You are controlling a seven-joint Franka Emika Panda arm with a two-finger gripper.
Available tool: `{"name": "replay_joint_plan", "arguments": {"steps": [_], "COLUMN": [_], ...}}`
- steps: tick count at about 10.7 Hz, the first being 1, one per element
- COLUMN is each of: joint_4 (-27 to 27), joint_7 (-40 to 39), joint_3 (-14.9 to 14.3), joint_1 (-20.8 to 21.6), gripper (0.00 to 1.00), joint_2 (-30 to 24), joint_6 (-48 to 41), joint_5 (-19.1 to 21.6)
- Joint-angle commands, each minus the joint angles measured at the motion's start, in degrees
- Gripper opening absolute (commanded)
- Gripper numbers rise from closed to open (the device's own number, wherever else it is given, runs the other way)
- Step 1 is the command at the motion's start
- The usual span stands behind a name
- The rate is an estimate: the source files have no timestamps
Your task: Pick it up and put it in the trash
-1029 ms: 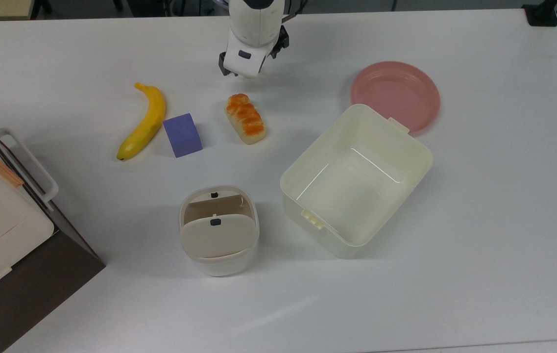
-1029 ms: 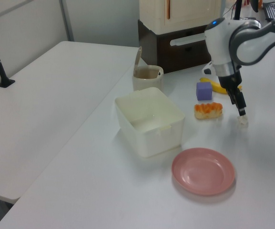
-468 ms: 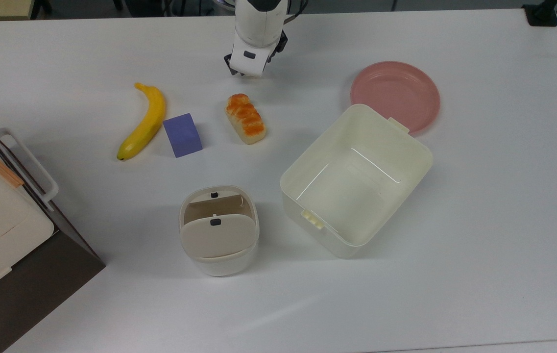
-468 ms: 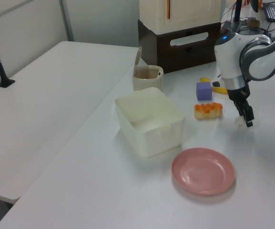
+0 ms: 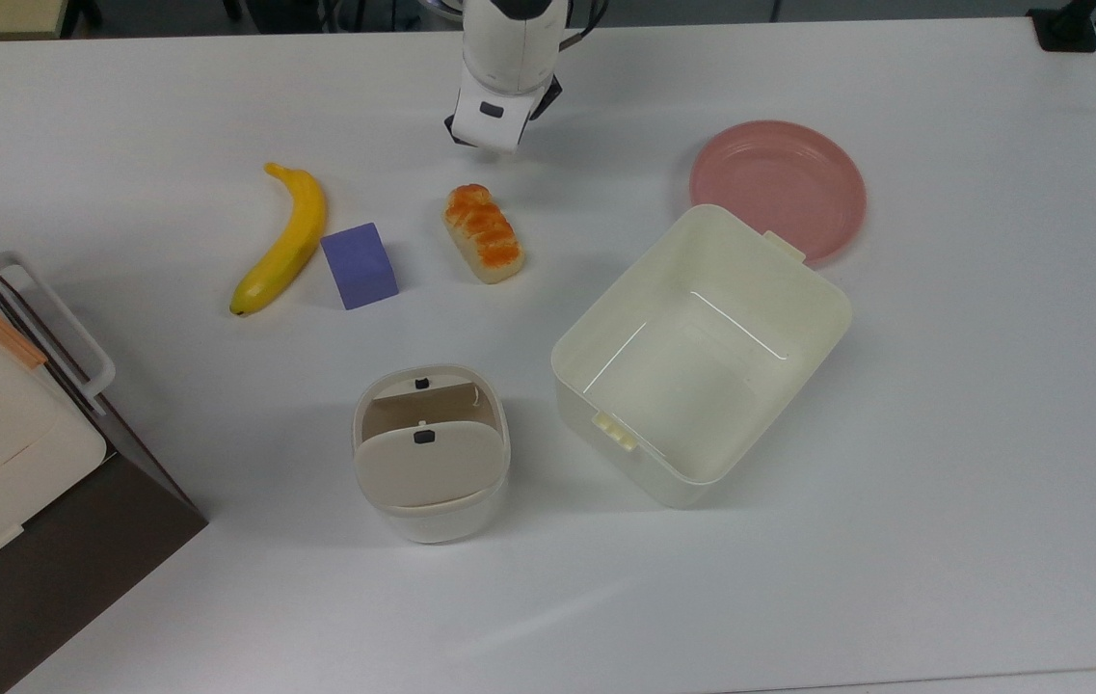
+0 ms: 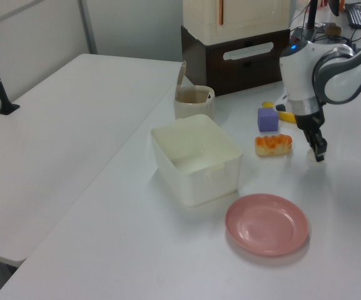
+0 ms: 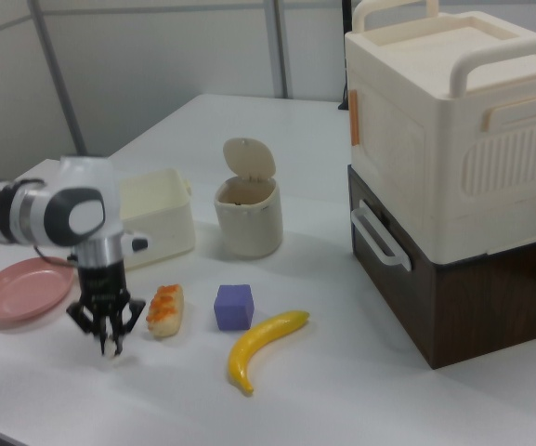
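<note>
- The gripper [image 6: 320, 154] has come down. The pale paper wad [image 7: 110, 354], which sat plainly below its tips in the left view a second ago, is now mostly covered by them. Nothing else on the counter [image 5: 943, 482] has shifted.
- Position of the wad: at the very tip of the gripper, low against the counter, near the top view's upper edge. It is just beyond the bread loaf [image 5: 483, 234].
- State of the jaws: they point down at the wad. Whether they are pinching it or merely bracketing it cannot be told.
- Governing relation: the trash bin [image 5: 432, 525] lies well apart from the gripper, toward the top view's lower edge and a little to the top view's left. The bread loaf sits almost on that line.
- Bin opening: the beige flap [image 5: 422, 472] stands raised on the side nearer the top view's lower edge. The opening faces the gripper, so an approach from above on that side appears suitable.
- Room for moving: the purple block [image 5: 360, 265] and banana [image 5: 282, 241] lie to the top view's left of the path. The cream tub [image 5: 625, 280] and pink plate [image 5: 779, 178] lie to the top view's right.
- The likely need is a lift high enough to clear the loaf, then a carry across the open counter between block and tub.
</note>
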Motion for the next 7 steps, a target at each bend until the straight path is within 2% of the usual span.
{"name": "replay_joint_plan", "arguments": {"steps": [1, 2, 4, 5, 7], "joint_4": [15.22, 21.46, 32.81, 35.82, 36.73], "joint_7": [0.03, -0.31, 0.56, 3.17, 11.51], "joint_3": [-1.84, -3.41, -4.57, -5.01, -5.19], "joint_1": [0.25, 0.16, -0.01, -0.45, -1.33], "gripper": [0.00, 0.00, 0.00, 0.00, 0.00], "joint_2": [0.10, 1.24, 6.49, 8.96, 12.22], "joint_6": [-8.67, -9.12, -5.81, -1.18, 13.12], "joint_5": [2.56, 4.05, 5.63, 6.34, 5.83]}}
